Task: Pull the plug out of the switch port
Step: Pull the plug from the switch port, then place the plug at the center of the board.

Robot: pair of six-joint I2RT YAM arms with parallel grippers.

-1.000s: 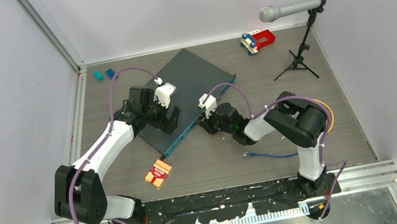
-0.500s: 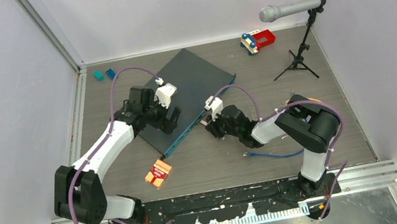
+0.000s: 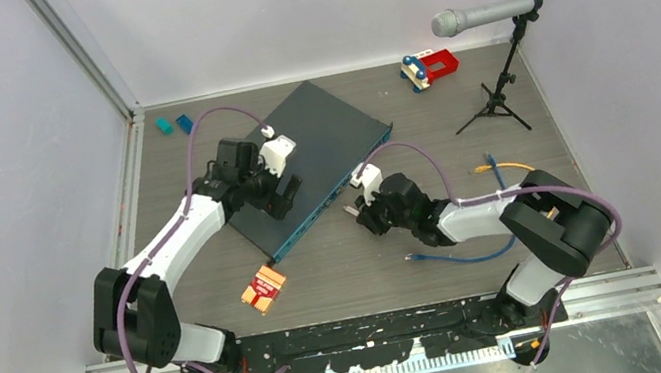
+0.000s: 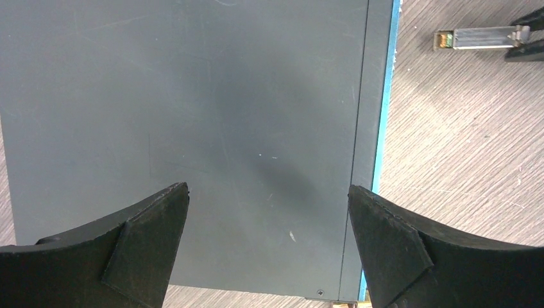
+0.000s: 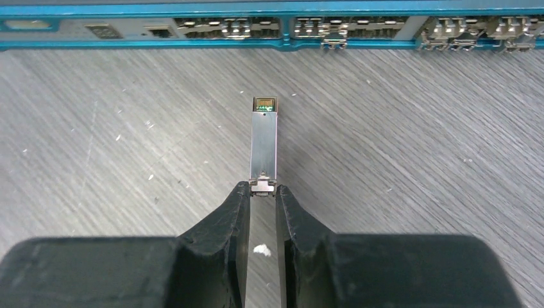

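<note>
The switch (image 3: 318,133) lies at an angle in the middle of the table, dark slate on top with a teal front edge (image 5: 192,43) full of sockets. My right gripper (image 5: 263,190) is shut on the rear end of the plug (image 5: 263,144), a slim silver module. The plug is clear of the ports, with bare table between its tip and the switch front. In the left wrist view the plug (image 4: 475,38) shows beyond the teal edge. My left gripper (image 4: 266,192) stands open over the switch top (image 4: 192,96) near its front corner, holding nothing.
An orange packet with a red label lies near the switch's front corner. A blue cable (image 3: 455,257) and a yellow cable (image 3: 506,167) trail by the right arm. A microphone stand (image 3: 499,97), a red toy (image 3: 429,66) and small teal blocks (image 3: 164,126) sit at the back.
My right gripper has drawn back to the right, away from the switch front, with the plug in it. The left arm has hardly moved.
</note>
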